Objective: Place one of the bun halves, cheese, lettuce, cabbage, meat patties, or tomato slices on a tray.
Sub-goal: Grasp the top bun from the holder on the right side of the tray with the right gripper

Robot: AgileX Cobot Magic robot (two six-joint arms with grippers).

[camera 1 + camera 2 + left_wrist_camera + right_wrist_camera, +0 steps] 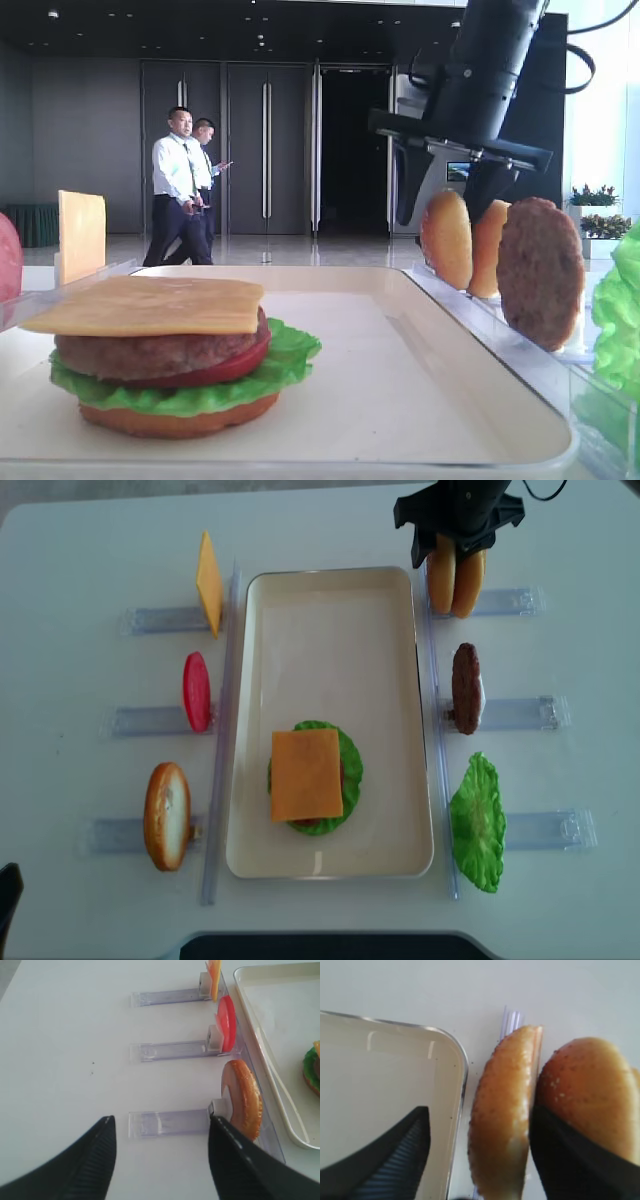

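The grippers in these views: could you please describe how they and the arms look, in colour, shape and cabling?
The right gripper has matte black, wedge-shaped fingers with fine ribbing on the inner face. From the front, its arm is a black cylinder ending in a flat black crossbar, with a black cable looping behind. The left gripper looks identical: black, tapered, ribbed.

place: office-building lobby | evidence: tall dark double doors (265, 140), two men in shirts and ties (183, 185), potted plants (592, 197)
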